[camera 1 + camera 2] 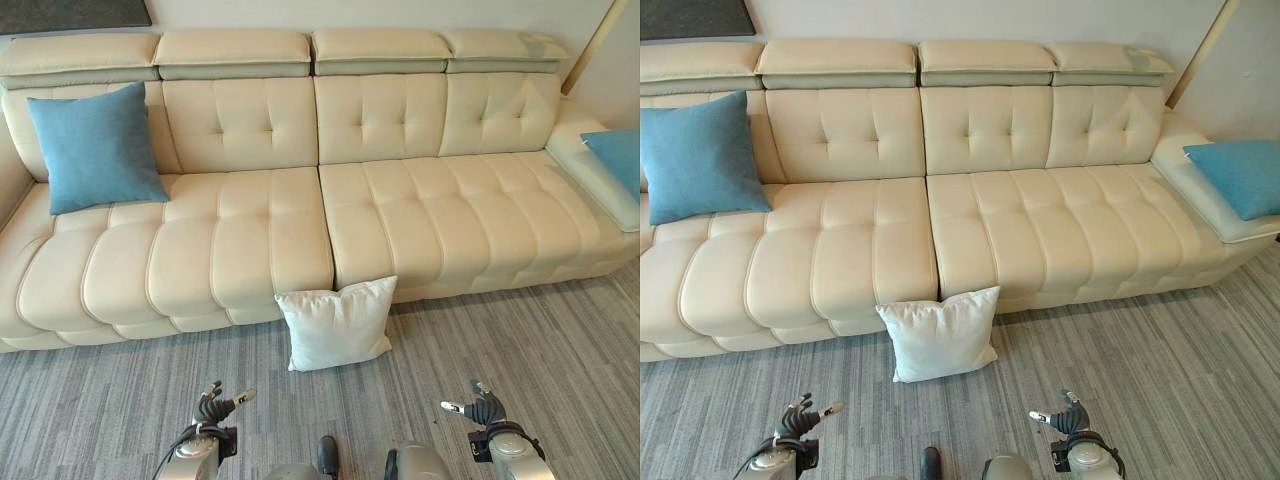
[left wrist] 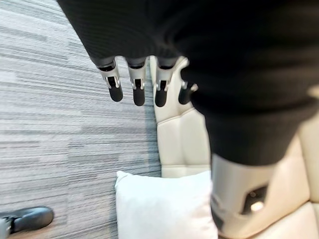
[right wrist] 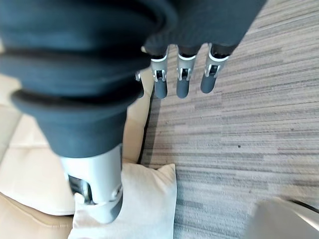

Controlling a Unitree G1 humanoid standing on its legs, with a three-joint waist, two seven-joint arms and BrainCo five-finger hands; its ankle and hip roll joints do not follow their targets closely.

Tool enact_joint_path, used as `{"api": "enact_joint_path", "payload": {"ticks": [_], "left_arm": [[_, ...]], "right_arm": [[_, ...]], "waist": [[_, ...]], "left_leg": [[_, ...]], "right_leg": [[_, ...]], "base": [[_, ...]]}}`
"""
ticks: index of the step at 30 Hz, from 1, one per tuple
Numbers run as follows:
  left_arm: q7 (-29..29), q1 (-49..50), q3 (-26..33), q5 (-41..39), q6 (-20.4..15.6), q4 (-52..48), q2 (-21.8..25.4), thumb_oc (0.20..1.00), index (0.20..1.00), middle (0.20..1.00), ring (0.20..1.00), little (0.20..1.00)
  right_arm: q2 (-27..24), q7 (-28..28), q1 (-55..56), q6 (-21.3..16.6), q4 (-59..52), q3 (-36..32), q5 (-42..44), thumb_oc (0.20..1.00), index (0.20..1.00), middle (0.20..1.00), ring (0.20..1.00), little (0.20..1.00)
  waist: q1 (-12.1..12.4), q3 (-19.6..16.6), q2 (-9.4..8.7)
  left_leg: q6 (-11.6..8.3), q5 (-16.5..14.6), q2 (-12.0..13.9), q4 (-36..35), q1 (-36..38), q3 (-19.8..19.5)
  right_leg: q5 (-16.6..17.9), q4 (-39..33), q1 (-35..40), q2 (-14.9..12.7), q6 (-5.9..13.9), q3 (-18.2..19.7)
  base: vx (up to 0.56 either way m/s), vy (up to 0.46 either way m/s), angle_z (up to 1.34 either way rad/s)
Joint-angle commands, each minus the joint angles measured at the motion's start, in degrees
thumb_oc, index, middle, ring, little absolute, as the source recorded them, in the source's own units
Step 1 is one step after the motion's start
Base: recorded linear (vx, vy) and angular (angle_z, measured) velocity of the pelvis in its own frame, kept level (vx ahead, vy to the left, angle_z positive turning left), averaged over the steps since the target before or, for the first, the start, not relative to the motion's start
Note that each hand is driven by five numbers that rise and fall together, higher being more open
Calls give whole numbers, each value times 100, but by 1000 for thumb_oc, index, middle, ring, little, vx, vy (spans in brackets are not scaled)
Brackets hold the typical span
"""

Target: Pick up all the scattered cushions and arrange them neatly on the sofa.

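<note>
While the white cushion leans on the floor against the sofa front, both the left hand and right hand hang empty with relaxed fingers, so reaching forward to grasp it looks next.

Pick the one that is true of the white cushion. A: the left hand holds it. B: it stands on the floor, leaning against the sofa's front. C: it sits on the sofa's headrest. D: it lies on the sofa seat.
B: the white cushion stands on the grey carpet against the front of the cream sofa, while the left hand and right hand hang empty before it.
</note>
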Motion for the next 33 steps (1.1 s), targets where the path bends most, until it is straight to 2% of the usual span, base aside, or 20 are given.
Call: {"api": "enact_joint_path", "payload": {"ticks": [1,2,3,5,9,11,12,13,14,15,16,18,21,22,23,24,25,26,27,33], "left_arm": [[2,129,66,130,-88,-232,90,1000,1000,1000,1000,1000],[2,128,67,131,-87,-232,90,1000,1000,1000,1000,1000],[-18,117,143,149,-89,-267,100,1000,1000,1000,1000,1000],[-29,109,162,176,-107,-274,98,1000,1000,1000,1000,1000],[-48,86,116,134,-134,-184,-9,1000,1000,1000,1000,1000],[-73,88,51,8,-143,-141,-111,1000,1000,1000,1000,1000],[-72,86,51,7,-144,-139,-113,1000,1000,1000,1000,1000],[-73,42,27,-21,-148,-101,-129,1000,1000,1000,1000,1000],[-88,3,1,-101,-161,-76,-138,1000,1000,1000,1000,1000],[-88,3,1,-101,-161,-76,-138,1000,1000,1000,1000,1000],[-63,-2,-11,-154,-210,-77,-128,1000,1000,1000,1000,1000],[-44,-11,-24,-192,-199,-27,-118,1000,1000,1000,1000,1000],[-66,6,-65,-191,-148,-21,-134,1000,1000,1000,1000,1000],[-79,15,-103,-122,-128,21,-125,1000,1000,1000,1000,1000],[-79,15,-103,-122,-128,21,-124,1000,1000,1000,1000,1000],[-71,27,-147,-22,-85,105,-143,1000,1000,1000,1000,1000],[-71,28,-147,-21,-86,107,-144,1000,1000,1000,1000,1000],[-7,38,-170,45,-65,79,-116,1000,1000,1000,1000,1000],[-7,39,-170,45,-64,78,-116,1000,1000,1000,1000,1000],[-58,-7,-211,91,-111,262,-123,1000,1000,1000,1000,1000]], "right_arm": [[-240,-131,-151,-32,75,-119,-47,1000,1000,1000,1000,1000],[-239,-131,-152,-32,76,-119,-47,1000,1000,1000,1000,1000],[-243,-137,-108,-1,56,-170,-49,1000,1000,1000,1000,1000],[-241,-131,-86,2,54,-190,-58,1000,1000,1000,1000,1000],[-260,-130,-27,-29,169,-175,-28,1000,1000,1000,1000,1000],[-344,-139,-20,-95,229,-177,111,1000,1000,1000,1000,1000],[-346,-139,-23,-98,232,-176,112,1000,1000,1000,1000,1000],[-371,-146,-52,-114,258,-144,103,1000,1000,1000,1000,1000],[-429,-149,-87,-116,207,-123,98,1000,1000,1000,1000,1000],[-429,-149,-87,-116,207,-123,98,1000,1000,1000,1000,1000],[-439,-143,-105,-160,139,-135,176,1000,1000,1000,1000,1000],[-468,-148,-117,-134,117,-119,158,1000,1000,1000,1000,1000],[-486,-171,-87,-86,94,-130,145,1000,1000,1000,1000,1000],[-474,-180,-79,-82,114,-113,132,1000,1000,1000,1000,1000],[-474,-180,-79,-82,114,-112,132,1000,1000,1000,1000,1000],[-457,-179,-36,-71,95,-96,85,1000,1000,1000,1000,1000],[-457,-179,-34,-71,94,-96,85,1000,1000,1000,1000,1000],[-461,-207,-2,-58,121,-80,18,1000,1000,1000,1000,1000],[-461,-207,-2,-58,121,-80,18,1000,1000,1000,1000,1000],[-328,-113,-5,-35,157,-22,-92,1000,1000,1000,1000,1000]], "waist": [[-26,196,59],[-18,191,59],[-31,184,1],[-64,171,-12],[-149,-18,38],[-171,-84,103],[-186,-86,105],[-163,-67,98],[-136,23,64],[-140,21,66],[-94,92,40],[-56,171,-26],[-27,170,-131],[-39,124,-131],[-45,120,-138],[-70,70,-96],[-79,68,-99],[-92,64,-85],[-94,66,-86],[-131,-192,-54]], "left_leg": [[-548,-537,325,-39,357,-11],[-548,-534,326,-39,349,-3],[-618,-614,312,-39,451,5],[-643,-662,311,-39,499,-18],[-669,-838,360,-39,873,-246],[-805,-682,503,714,761,-274],[-808,-709,508,767,729,-289],[-920,-544,537,1271,559,-265],[-1034,-321,545,2199,123,-312],[-1034,-324,546,2207,116,-315],[-1080,-157,527,2745,-153,-348],[-1075,-120,592,3164,-416,-277],[-921,-456,591,2410,-656,-154],[-860,-517,541,1395,-534,-192],[-858,-492,530,1360,-525,-195],[-957,-13,655,500,-587,-252],[-960,31,649,427,-552,-261],[-1058,386,710,74,-691,-336],[-1058,394,708,59,-681,-338],[-952,-19,612,-39,-277,-148]], "right_leg": [[1475,-2243,473,678,-6,296],[1501,-2278,479,684,-7,303],[1749,-2918,372,737,123,338],[1824,-3147,394,757,151,326],[1774,-3010,622,851,-6,503],[1556,-2975,910,896,-202,420],[1553,-2974,906,895,-205,405],[1449,-2958,1043,903,-282,357],[1341,-2984,1272,881,-408,269],[1342,-2984,1270,882,-408,265],[1278,-2966,1368,871,-482,224],[1122,-2942,1525,845,-573,149],[1020,-2989,1711,729,-557,56],[975,-3044,1807,735,-509,8],[979,-3049,1805,727,-508,2],[897,-3077,1889,772,-508,-75],[892,-3077,1893,770,-509,-84],[844,-3107,2027,762,-508,-150],[842,-3107,2032,760,-508,-152],[804,-3098,2114,661,-351,-67]], "base": [[183,-80,-29],[388,-173,-29],[205,-93,-18],[354,-153,1],[466,-195,25],[367,-208,20],[200,-152,19],[236,-220,30],[237,-218,29],[213,-212,35],[120,-114,17],[214,-173,7],[205,-55,27],[228,13,47],[294,60,23],[146,39,23],[297,130,23],[154,88,26],[301,195,23],[186,212,-3]]}}
